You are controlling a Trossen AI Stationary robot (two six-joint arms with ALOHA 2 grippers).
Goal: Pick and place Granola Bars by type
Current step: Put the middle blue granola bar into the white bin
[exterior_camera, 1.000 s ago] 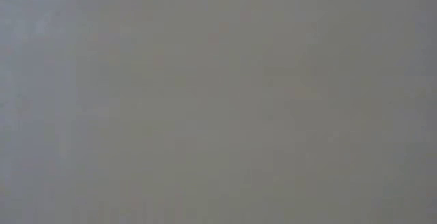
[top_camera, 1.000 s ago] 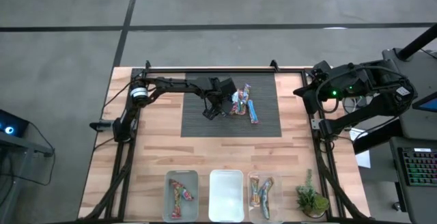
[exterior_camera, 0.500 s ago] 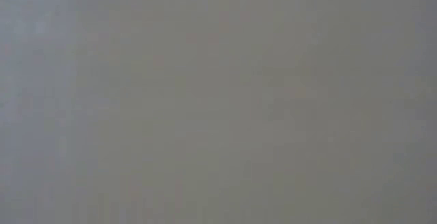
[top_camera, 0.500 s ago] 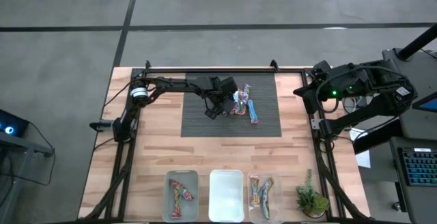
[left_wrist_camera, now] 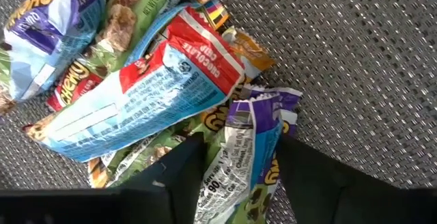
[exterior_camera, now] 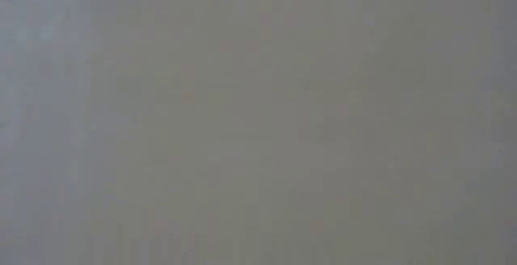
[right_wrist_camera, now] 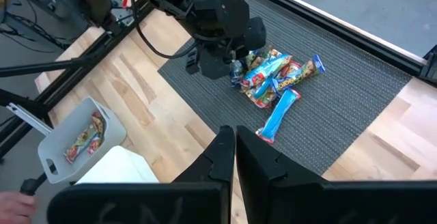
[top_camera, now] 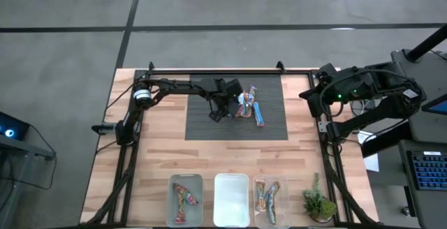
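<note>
left hand (top_camera: pixel 225 110) sits low on the mat (top_camera: pixel 202 124) at the bar pile (top_camera: pixel 248 107), one blue bar (top_camera: pixel 259 114) angling toward the bins (top_camera: pixel 231 198). wrist view: its fingers (left_wrist_camera: pixel 183 176) straddle a purple bar (left_wrist_camera: pixel 249 162), not yet clamped, lengthwise between them. right hand (right_wrist_camera: pixel 234 157) is closed, parked at the counter (top_camera: pixel 154 159) edge.

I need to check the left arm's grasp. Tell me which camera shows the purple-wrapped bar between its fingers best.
The left wrist view: the purple-wrapped bar fills the gap of the left gripper, at the pile's edge. The high view hides it under that gripper; the right wrist view shows only the pile; the low view is blank.
</note>
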